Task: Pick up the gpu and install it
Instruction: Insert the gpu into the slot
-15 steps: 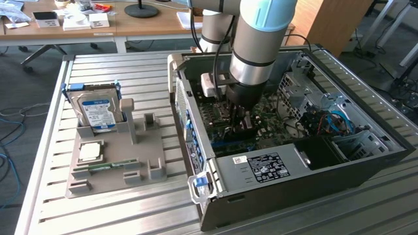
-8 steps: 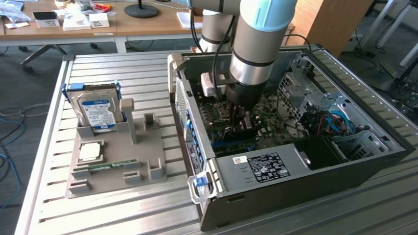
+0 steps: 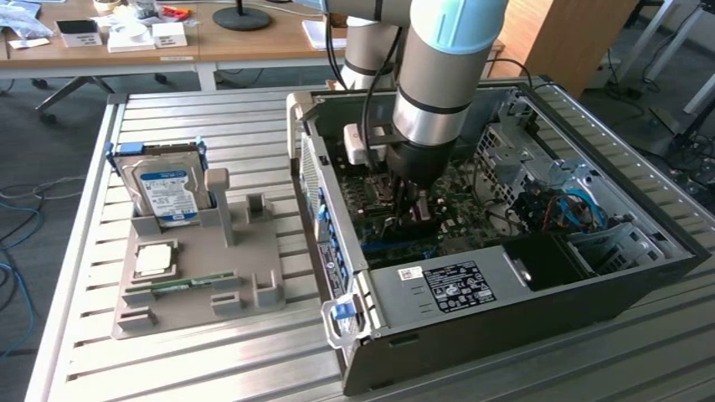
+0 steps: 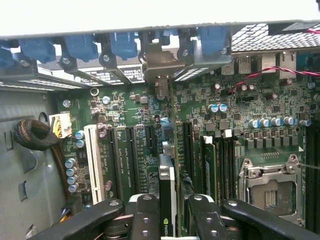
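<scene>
The gripper (image 4: 167, 220), lower centre of the wrist view, is closed on the gpu (image 4: 166, 200), held edge-down over the motherboard (image 4: 125, 145). Keep it upright, aligned with the slot, bracket toward the case's rear wall (image 4: 150, 60).

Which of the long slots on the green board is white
The white slot is the outermost one, nearest the bare grey case wall. The other long slots beside it are black.
</scene>
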